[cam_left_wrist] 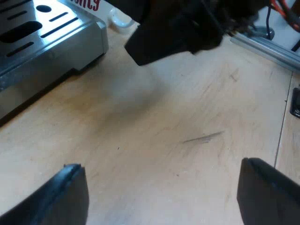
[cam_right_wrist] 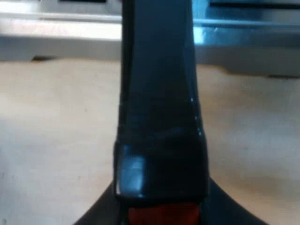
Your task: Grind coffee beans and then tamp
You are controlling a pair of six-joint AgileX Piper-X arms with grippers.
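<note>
Around holder handle, right gripper tight.

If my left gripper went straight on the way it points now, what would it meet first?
Most likely the wooden tabletop: the left gripper, fingers open, aims down at it, with the espresso machine off to one side. Depth is hard to judge.

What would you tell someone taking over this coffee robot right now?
Left gripper: open and holding nothing, over the wooden table near the espresso machine.
Right gripper: shut on the holder by its dark handle, close to the red end; the handle points toward the machine's front.
Done: holder gripped.
Left: the basket end is hidden, so I cannot tell whether grinding is done. Tamping probably remains.
</note>
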